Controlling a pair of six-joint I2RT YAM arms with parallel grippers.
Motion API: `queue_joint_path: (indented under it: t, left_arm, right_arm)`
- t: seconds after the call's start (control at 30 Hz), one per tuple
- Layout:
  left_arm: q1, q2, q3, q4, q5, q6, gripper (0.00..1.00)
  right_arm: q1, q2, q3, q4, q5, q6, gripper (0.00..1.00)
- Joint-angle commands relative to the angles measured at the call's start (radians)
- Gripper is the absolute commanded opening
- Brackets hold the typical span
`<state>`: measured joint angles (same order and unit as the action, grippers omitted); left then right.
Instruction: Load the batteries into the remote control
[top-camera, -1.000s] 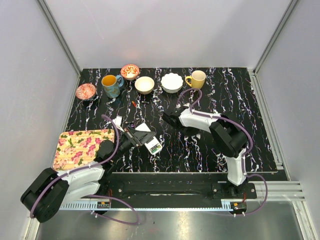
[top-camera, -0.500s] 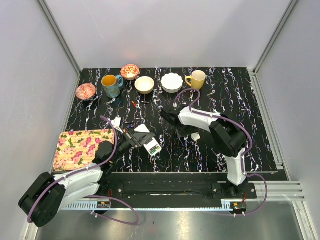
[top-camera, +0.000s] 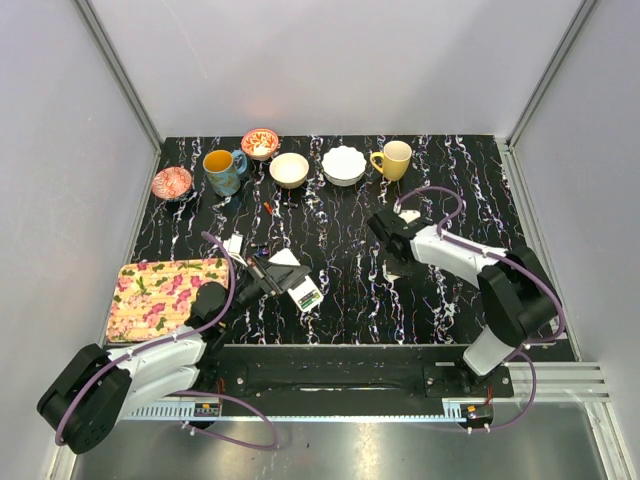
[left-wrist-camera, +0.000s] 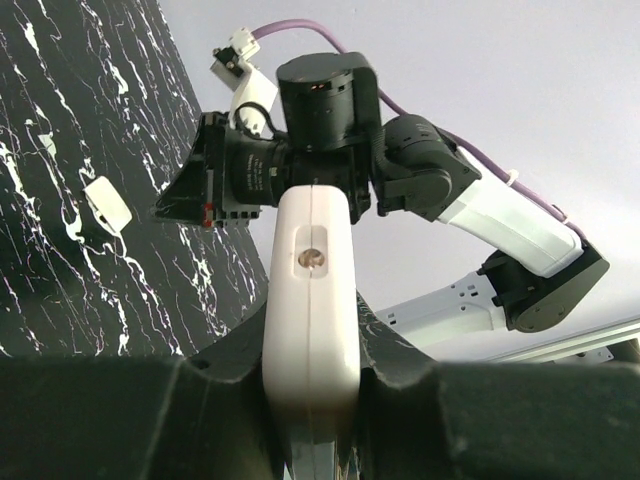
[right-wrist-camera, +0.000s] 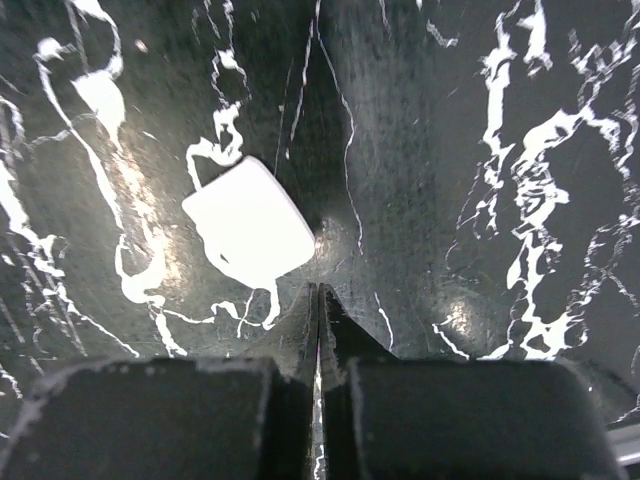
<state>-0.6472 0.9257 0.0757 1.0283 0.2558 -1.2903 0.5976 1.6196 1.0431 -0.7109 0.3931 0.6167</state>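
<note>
**Right arm swings out to its own side; cover lies on the table**

Swinging to its right since half a second ago, the right arm has turned the right gripper (top-camera: 380, 224) but hardly shifted its tips. The left arm has not shifted.

The remote control (top-camera: 303, 288) sits clamped in the left gripper (top-camera: 283, 275). In the left wrist view the remote control (left-wrist-camera: 310, 300) stands up out of the left gripper (left-wrist-camera: 312, 400), a dark finger pressed against each long side, with a small round hole facing the camera.

The thin white back cover (top-camera: 392, 271) lies flat on the black marbled table (top-camera: 450, 180), where it already lay half a second ago. From the right wrist, the back cover (right-wrist-camera: 250, 232) sits just beyond the tips of the right gripper (right-wrist-camera: 318, 300) and a little to their left, clear of them. Those jaws are pressed together with only a hairline seam between them and nothing held. The left wrist view shows the same back cover (left-wrist-camera: 105, 205) well beyond the remote, with the right arm (left-wrist-camera: 320, 130) behind it.

A flowered mat (top-camera: 165, 290) lies beside the left gripper, on its left. Far ahead of both grippers, along the table's back edge, stand a yellow mug (top-camera: 393, 158), a white scalloped bowl (top-camera: 343, 165), a cream bowl (top-camera: 289, 169) and a blue mug (top-camera: 222, 172)
</note>
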Motion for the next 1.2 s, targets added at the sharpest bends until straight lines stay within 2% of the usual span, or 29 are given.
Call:
queue_joint_path:
  t: [0.0, 0.4, 0.53, 0.83, 1.17]
  left_arm:
    - [-0.005, -0.008, 0.025, 0.027, 0.016, 0.016, 0.0]
    - [-0.008, -0.01, 0.038, -0.014, 0.007, 0.034, 0.0]
    - [-0.009, 0.009, 0.038, 0.001, 0.01, 0.031, 0.0]
    - [-0.011, 0.036, 0.035, 0.018, 0.002, 0.031, 0.0]
    - [-0.012, 0.067, 0.039, 0.019, -0.01, 0.031, 0.0]
  right_arm:
    - [-0.012, 0.031, -0.035, 0.073, -0.056, 0.08, 0.0]
    - [-0.036, 0.105, -0.094, 0.205, -0.157, 0.074, 0.0]
    - [-0.036, 0.128, -0.068, 0.234, -0.194, 0.061, 0.0]
    - [-0.036, 0.246, 0.057, 0.26, -0.232, 0.0, 0.0]
    - [-0.036, 0.399, 0.307, 0.238, -0.238, -0.084, 0.0]
